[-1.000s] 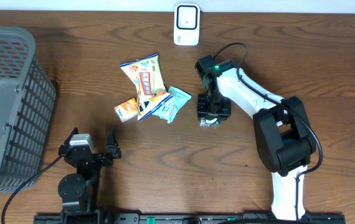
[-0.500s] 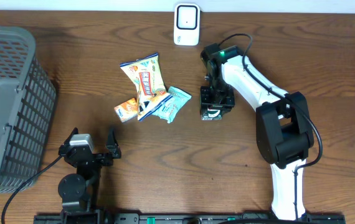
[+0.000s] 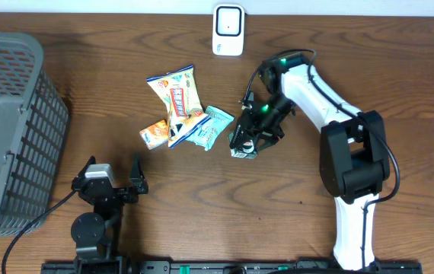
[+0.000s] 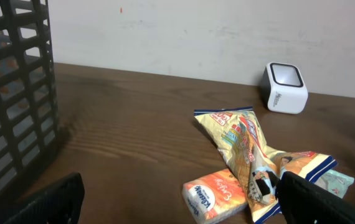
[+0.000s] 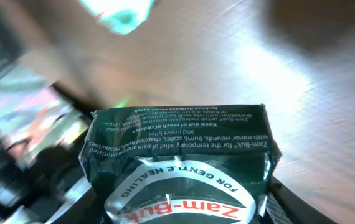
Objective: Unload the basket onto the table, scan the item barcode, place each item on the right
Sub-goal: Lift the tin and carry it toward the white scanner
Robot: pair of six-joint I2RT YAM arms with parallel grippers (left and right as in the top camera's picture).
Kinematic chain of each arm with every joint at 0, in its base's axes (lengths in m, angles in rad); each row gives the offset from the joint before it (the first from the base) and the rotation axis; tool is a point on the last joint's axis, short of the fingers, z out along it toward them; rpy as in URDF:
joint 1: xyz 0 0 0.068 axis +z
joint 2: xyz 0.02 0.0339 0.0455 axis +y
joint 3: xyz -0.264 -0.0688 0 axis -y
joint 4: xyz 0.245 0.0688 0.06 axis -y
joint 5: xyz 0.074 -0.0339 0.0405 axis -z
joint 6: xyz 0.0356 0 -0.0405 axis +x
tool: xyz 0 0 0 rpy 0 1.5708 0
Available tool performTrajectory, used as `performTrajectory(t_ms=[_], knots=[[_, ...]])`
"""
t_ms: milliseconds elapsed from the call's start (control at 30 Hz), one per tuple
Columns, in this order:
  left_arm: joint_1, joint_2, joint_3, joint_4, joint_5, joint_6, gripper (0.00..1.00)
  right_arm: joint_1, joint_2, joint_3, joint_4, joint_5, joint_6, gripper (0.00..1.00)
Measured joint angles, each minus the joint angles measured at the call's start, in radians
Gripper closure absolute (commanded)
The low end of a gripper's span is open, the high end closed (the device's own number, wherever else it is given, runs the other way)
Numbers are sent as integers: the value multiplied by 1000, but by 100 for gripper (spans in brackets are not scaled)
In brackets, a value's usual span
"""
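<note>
The right gripper (image 3: 251, 135) is clamping a dark green Zam-Buk box (image 5: 180, 146), its jaws pressing on the carton's sides. It is holding the box out in front of the white barcode scanner (image 3: 228, 30), a short way off and slightly toward the right arm's side. The picking up is looking finished to me. The scanning itself is not yet looking done, since the box is sitting well apart from the scanner's window. No barcode is showing on the printed faces in the wrist view, so I am guessing the carton needs turning as well as carrying closer.

The left gripper (image 3: 113, 171) is waiting with its jaws wide apart and nothing between them, well in front of the scanner on the left arm's side. A small heap of snack packets (image 3: 177, 106) is lying between it and the scanner. A dark plastic basket (image 3: 11, 129) is standing far out to the scanner's left. Everything is resting on a dark wood-grain table (image 3: 400, 91), and a plain pale wall (image 4: 165, 31) is rising just behind the scanner.
</note>
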Motion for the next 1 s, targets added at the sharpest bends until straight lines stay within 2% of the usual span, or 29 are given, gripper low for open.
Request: performTrajectory(t_ms=[200, 467, 633, 1000], knots=[[0, 0, 0, 0, 0, 0, 2, -30, 0, 0, -67, -152, -142, 65], [0, 0, 0, 0, 0, 0, 3, -34, 0, 1, -209, -257, -232, 66], [0, 0, 0, 0, 0, 0, 2, -34, 0, 1, -273, -290, -257, 66], [0, 0, 0, 0, 0, 0, 2, -38, 0, 1, -274, -298, -262, 66]])
